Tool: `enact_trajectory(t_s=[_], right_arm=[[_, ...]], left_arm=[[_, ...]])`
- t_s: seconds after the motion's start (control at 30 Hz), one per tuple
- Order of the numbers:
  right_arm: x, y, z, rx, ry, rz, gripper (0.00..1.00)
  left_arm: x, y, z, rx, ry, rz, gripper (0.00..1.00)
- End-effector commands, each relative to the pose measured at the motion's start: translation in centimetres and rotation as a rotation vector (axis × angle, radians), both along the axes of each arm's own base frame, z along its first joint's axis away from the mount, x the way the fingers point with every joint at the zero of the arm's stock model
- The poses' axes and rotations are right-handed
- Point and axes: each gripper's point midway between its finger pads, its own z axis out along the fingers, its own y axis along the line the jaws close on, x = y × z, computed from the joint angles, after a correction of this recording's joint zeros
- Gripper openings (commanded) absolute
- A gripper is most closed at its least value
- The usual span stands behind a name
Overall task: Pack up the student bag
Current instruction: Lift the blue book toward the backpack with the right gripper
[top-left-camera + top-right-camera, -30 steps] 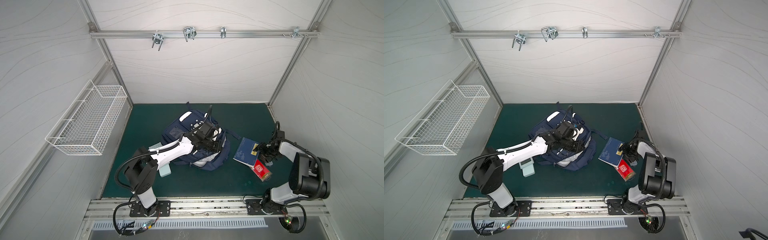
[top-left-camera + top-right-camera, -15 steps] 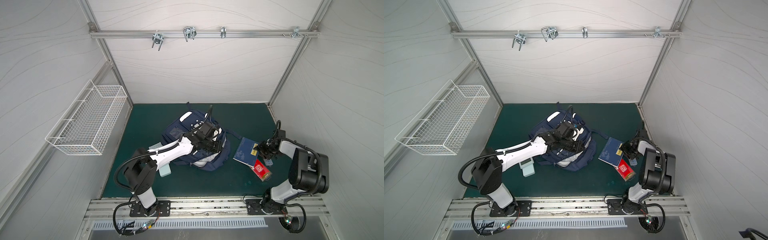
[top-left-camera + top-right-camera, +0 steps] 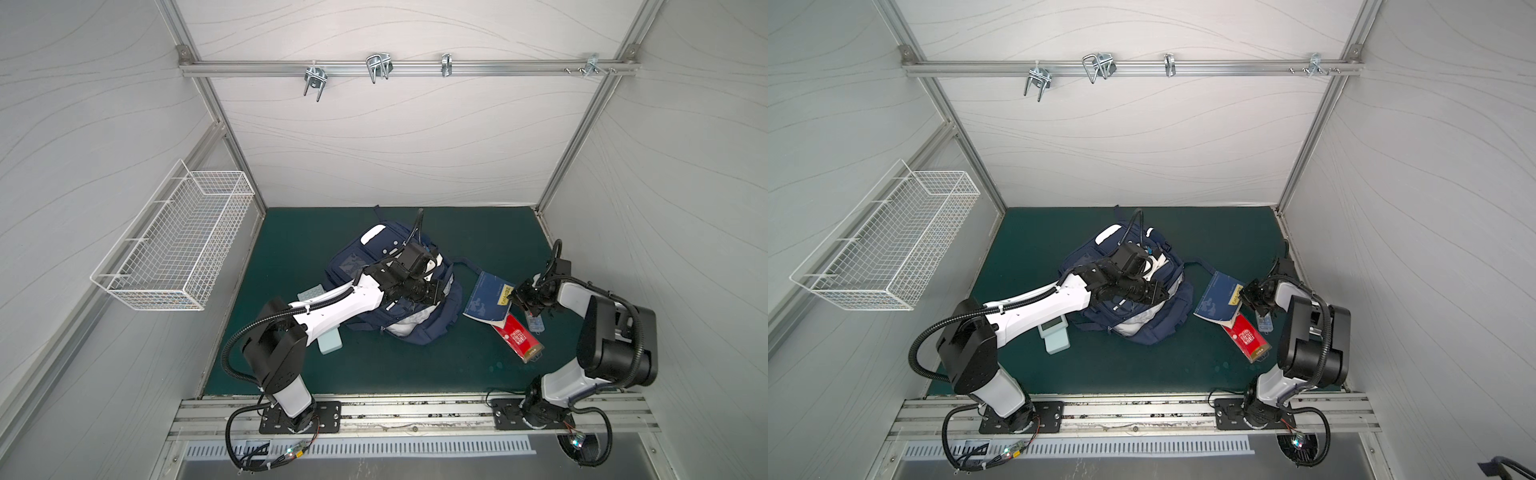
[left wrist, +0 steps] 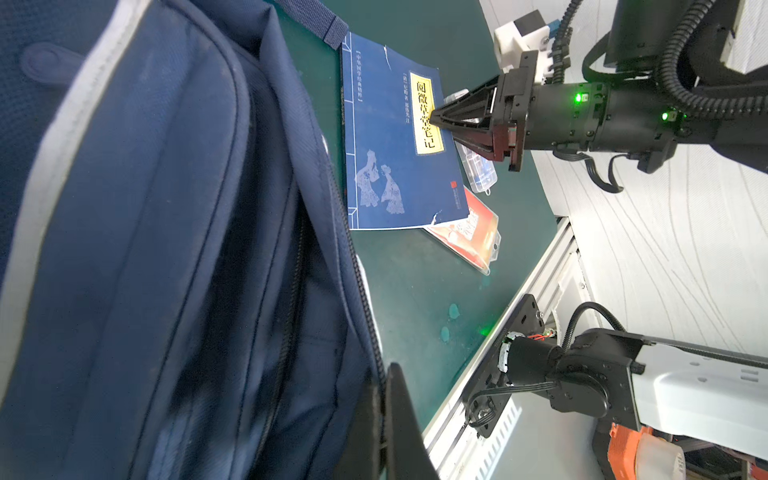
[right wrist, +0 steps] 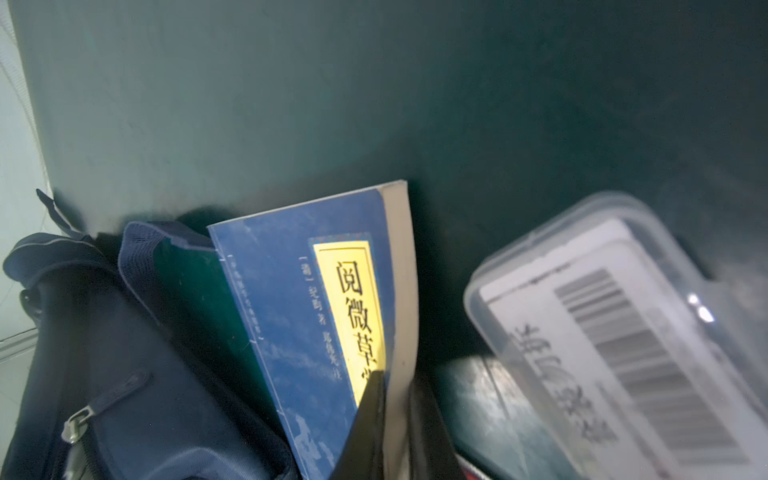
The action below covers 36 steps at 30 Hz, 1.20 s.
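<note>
Backpack (image 3: 446, 305) lies on the counter (image 3: 374, 374), its mouth rim pinched by the closed left end effector (image 4: 384, 386), while the right end effector (image 4: 436, 118) clamps the edge of the blue book (image 3: 488, 297) nearby; next, likely, lifting that book into the opening.

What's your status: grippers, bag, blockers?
Left gripper shut on the student bag at its opening rim. Right gripper shut on the blue book, not yet in the bag. Red package under its corner, clear case beside.
</note>
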Motion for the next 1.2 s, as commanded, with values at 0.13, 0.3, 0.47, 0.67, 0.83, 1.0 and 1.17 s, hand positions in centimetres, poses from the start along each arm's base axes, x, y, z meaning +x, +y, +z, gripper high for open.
enact_trajectory(t_s=[0.13, 0.3, 0.47, 0.67, 0.83, 1.0, 1.17], right_arm=[[-1.9, 1.2, 3.7, 0.011, -0.022, 0.022, 0.0], [-2.7, 2.6, 7.7, -0.005, -0.094, 0.076, 0.0], [-3.4, 5.7, 13.9, 0.021, -0.261, 0.185, 0.0], [-4.8, 10.1, 23.9, 0.049, -0.538, 0.321, 0.0], [-6.2, 15.4, 30.3, 0.178, -0.714, 0.479, 0.0], [-7.8, 18.8, 34.7, 0.357, -0.826, 0.583, 0.0], [-8.7, 20.1, 36.6, 0.483, -0.859, 0.621, 0.0]], left_arm=[[0.5, -0.1, 3.9, -0.058, -0.089, 0.022, 0.0], [1.0, 0.6, 4.7, -0.076, -0.091, 0.054, 0.0], [1.3, 0.7, 4.3, -0.089, -0.041, 0.059, 0.0], [1.7, 1.0, 8.2, -0.289, 0.004, 0.086, 0.75], [0.8, 1.5, 15.8, -0.58, -0.065, 0.027, 0.99], [-0.3, 2.4, 19.5, -0.711, -0.126, -0.011, 0.99], [-0.4, 4.3, 22.1, -0.836, -0.15, 0.017, 0.96]])
